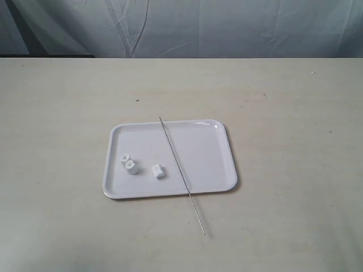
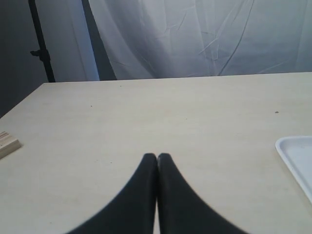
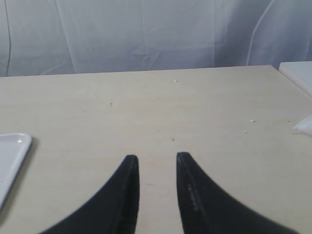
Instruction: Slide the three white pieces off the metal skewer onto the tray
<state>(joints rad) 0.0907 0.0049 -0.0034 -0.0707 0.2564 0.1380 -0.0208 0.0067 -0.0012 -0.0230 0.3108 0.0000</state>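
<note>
The tray [image 1: 210,147] is seen on the table [image 1: 295,102], in the middle of the exterior view. The metal skewer [image 1: 181,173] is laid across the tray, from the top rim down past the bottom rim, and its low end is rested on the table. In the left part of the tray two white pieces [image 1: 130,163] are seen touching each other. The third white piece [image 1: 158,171] is placed just beside them, near the skewer but apart from it.

The left gripper [image 2: 157,157] is held over bare table with its jaws pressed together. Only a corner of the tray [image 2: 297,156] is seen there, well apart from the jaws. The right gripper [image 3: 156,158] is held with a narrow gap between its jaws, and bare table is seen through the gap. A corner of the tray [image 3: 9,151] is well apart from these jaws too.
</note>
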